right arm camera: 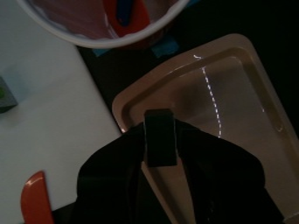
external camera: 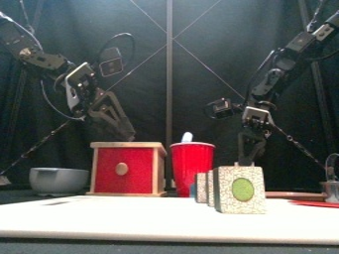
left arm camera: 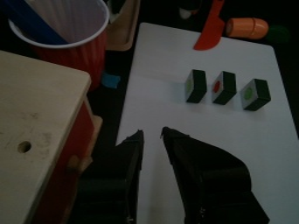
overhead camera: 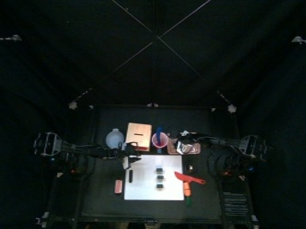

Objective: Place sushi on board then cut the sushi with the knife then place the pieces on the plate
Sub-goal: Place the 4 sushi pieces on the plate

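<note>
Board (overhead camera: 138,188): three pieces (left arm camera: 225,87) centred, knife (overhead camera: 189,179) across its 3 o'clock edge. Left claw (left arm camera: 152,133) released, empty. Right claw (right arm camera: 158,133) grasps a piece (right arm camera: 158,121) over tray (right arm camera: 239,87).

Pink tray (right arm camera: 225,94) part hidden behind right hand (right arm camera: 160,121); red cup (right arm camera: 70,22) cut by edge (contents blurred)

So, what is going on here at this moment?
The sushi lies on the white board as three separate pieces, and the red knife lies beside them. The left gripper hangs open and empty by the board. The right gripper hangs above the pink tray, where no piece shows yet.
</note>
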{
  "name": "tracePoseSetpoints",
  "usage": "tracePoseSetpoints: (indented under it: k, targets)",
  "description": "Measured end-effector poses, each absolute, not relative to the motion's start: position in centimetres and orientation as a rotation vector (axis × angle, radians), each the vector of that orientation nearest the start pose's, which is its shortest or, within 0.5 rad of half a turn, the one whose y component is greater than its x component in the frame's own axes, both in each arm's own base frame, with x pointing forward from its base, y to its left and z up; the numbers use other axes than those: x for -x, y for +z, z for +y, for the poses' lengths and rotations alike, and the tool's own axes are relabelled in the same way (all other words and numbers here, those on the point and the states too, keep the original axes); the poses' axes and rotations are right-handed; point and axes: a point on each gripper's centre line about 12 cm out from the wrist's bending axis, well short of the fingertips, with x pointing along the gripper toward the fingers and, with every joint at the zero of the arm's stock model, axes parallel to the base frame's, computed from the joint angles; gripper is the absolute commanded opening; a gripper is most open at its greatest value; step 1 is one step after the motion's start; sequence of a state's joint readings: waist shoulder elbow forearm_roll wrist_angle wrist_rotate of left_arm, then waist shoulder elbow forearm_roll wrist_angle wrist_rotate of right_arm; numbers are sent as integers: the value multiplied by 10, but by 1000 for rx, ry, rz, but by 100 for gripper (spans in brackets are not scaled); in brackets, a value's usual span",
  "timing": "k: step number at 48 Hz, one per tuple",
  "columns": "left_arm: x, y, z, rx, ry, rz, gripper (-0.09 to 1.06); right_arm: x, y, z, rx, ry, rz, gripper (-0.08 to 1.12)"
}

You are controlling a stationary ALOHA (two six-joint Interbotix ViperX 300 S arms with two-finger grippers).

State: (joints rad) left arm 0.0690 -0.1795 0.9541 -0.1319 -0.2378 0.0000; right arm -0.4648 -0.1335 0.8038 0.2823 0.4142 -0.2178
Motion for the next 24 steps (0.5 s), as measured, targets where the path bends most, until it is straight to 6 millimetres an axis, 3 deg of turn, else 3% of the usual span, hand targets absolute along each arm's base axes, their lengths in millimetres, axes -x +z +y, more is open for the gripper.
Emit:
tracePoseSetpoints:
  k: [9,24]
  targets:
    - [-320,162,26,134,131,532,67,-283,135,-132,-346,-353,1038,79]
    - [-320,162,26,135,132,532,67,-281,145,-131,-354,-353,1022,80]
